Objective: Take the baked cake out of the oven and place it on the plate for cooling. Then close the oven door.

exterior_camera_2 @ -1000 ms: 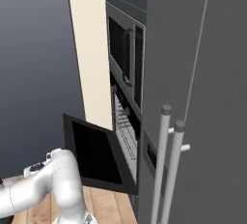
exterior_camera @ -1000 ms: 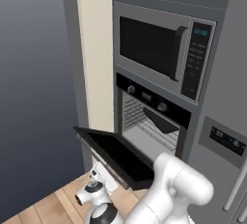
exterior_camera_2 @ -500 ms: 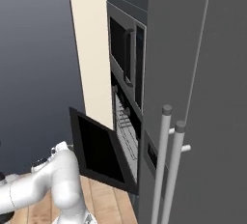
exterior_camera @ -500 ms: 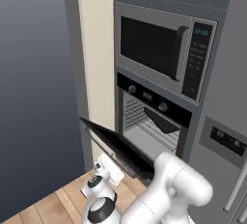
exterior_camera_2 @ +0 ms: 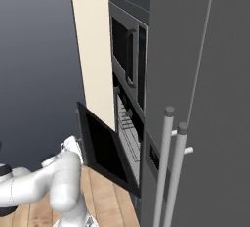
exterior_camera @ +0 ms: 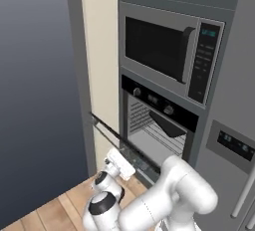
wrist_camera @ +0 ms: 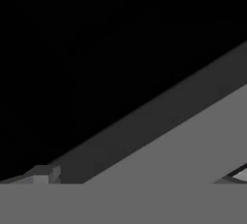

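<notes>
Door (exterior_camera_2: 105, 150) half raised, oven (exterior_camera: 158, 125) open
Gripper (exterior_camera: 118, 163) sits under the door's front edge, jaws spread wide and empty; handle (exterior_camera: 105, 127) runs crosswise just above it

Flat even rendered light, soft shadows, no glare; base views slightly blurry; hand view half black, half grey.

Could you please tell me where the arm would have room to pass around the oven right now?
Bare wooden floor lies open left of the half-raised oven door, bordered by the grey wall and the cream panel. It is crowded under the door, where the gripper sits, and the gap between door and oven is narrow.
</notes>
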